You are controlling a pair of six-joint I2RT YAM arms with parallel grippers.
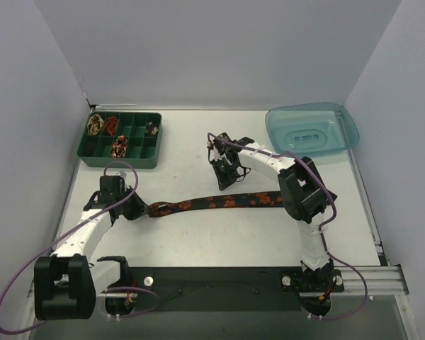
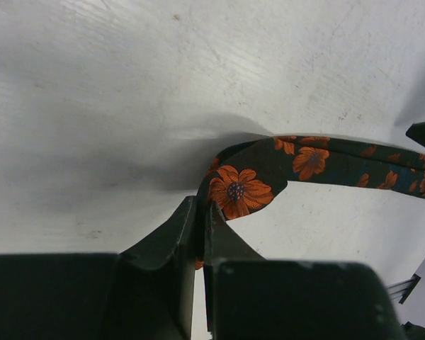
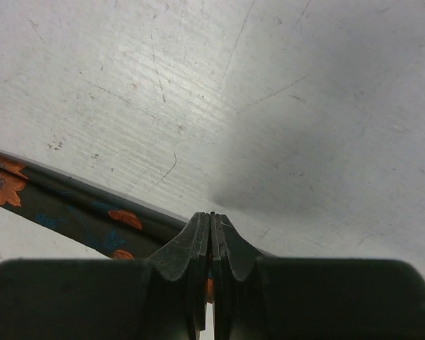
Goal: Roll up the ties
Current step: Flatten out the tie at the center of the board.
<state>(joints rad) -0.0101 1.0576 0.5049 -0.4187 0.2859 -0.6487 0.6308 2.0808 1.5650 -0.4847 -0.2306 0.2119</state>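
Left wrist view showed the left gripper (image 2: 202, 212) clenched on the folded end of the dark tie (image 2: 269, 173), a soft flat band printed with orange flowers that lay stretched across the scuffed white table (image 2: 127, 85). The right gripper (image 3: 212, 217) was pressed fully together just above that band. Whether it pinched cloth could not be told.

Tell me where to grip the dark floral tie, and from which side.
Take the dark navy fabric tie with orange flowers by its left end, coming in from the left along its length. It lies flat, so only an end gives an edge to pinch; the left pincer is shut on that end.
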